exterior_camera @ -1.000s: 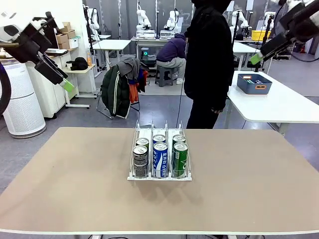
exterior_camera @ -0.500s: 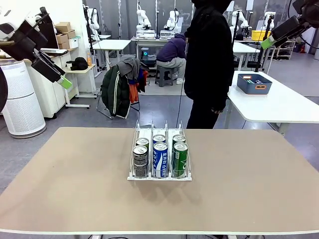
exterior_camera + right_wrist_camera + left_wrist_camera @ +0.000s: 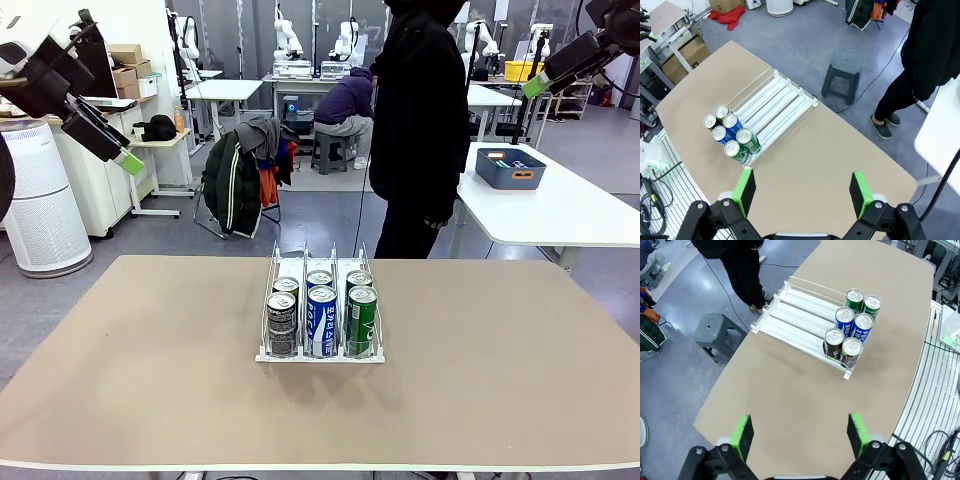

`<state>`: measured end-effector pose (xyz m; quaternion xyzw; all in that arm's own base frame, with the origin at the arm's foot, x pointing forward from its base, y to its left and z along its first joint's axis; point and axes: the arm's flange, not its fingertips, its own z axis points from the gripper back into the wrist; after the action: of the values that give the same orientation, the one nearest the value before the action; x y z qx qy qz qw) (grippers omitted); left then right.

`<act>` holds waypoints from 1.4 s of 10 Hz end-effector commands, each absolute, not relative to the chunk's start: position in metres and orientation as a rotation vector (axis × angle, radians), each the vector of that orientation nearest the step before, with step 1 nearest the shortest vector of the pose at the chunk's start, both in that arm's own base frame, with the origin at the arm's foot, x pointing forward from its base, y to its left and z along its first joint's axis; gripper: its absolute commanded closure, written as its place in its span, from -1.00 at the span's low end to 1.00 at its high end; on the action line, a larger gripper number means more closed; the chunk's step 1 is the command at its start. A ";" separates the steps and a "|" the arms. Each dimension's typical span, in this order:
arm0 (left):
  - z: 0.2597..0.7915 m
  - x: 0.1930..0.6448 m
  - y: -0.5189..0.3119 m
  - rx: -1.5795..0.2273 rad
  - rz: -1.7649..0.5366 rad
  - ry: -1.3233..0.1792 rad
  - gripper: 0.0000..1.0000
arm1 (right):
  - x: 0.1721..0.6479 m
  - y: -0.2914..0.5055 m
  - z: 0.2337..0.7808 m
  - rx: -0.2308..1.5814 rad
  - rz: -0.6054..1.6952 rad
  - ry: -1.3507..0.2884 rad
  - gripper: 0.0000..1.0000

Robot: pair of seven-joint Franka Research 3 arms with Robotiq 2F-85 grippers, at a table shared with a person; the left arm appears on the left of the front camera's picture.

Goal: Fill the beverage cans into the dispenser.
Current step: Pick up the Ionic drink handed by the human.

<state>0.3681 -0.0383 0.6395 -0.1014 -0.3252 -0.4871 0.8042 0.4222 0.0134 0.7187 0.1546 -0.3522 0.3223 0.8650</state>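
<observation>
At the table's (image 3: 150, 380) middle, front view: the dispenser (image 3: 272, 268) holds six beverage cans (image 3: 321, 318) — two per lane, at its near end. Left gripper (image 3: 126, 159) hangs high at far left, right gripper (image 3: 537, 84) high at far right, both empty. Left wrist view: green pads (image 3: 742, 432) wide apart, cans beyond. Right wrist view: pads spread wide — nothing btwn them.

The front blue-and-white can (image 3: 321, 322) in the middle lane of the dispenser (image 3: 320, 356) is showing white Korean lettering running down its side. The first part is reading as "포카리스" and the rest is too small to tell. The black can (image 3: 282, 326) and green can (image 3: 361, 320) beside it are carrying print too – it is coming out too blurred to read.
</observation>
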 end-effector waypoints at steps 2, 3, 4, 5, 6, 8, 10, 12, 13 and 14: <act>0.639 0.368 -0.038 -0.222 -1.046 -0.690 -1.00 | 0.420 0.012 0.727 0.299 0.703 -0.736 -1.00; 0.639 0.368 -0.038 -0.222 -1.046 -0.690 -1.00 | 0.420 0.006 0.743 0.312 0.743 -0.711 -1.00; 0.639 0.368 -0.038 -0.222 -1.046 -0.690 -1.00 | 0.421 0.001 0.755 0.322 0.747 -0.721 -1.00; 0.639 0.368 -0.038 -0.222 -1.046 -0.690 -1.00 | 0.422 -0.005 0.765 0.327 0.753 -0.741 -1.00; 0.639 0.368 -0.038 -0.222 -1.046 -0.690 -1.00 | 0.422 -0.010 0.773 0.335 0.748 -0.764 -1.00; 0.639 0.368 -0.038 -0.222 -1.046 -0.690 -1.00 | 0.422 -0.021 0.789 0.364 0.739 -0.811 -1.00; 0.640 0.368 -0.038 -0.217 -1.044 -0.696 -1.00 | 0.421 -0.027 0.792 0.373 0.722 -0.836 -1.00; 0.674 0.365 -0.030 -0.182 -1.034 -0.791 -1.00 | 0.425 -0.029 0.789 0.390 0.713 -0.831 -1.00; 0.687 0.366 -0.028 -0.178 -1.026 -0.817 -1.00 | 0.427 -0.028 0.789 0.400 0.715 -0.830 -1.00; 0.698 0.365 -0.028 -0.160 -1.012 -0.846 -1.00 | 0.422 -0.025 0.794 0.368 0.690 -0.830 -1.00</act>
<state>0.3610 -0.0283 0.6955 -0.0773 -0.3808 -0.4788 0.7872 0.4251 -0.0244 0.7908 0.1779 -0.3912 0.3253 0.8423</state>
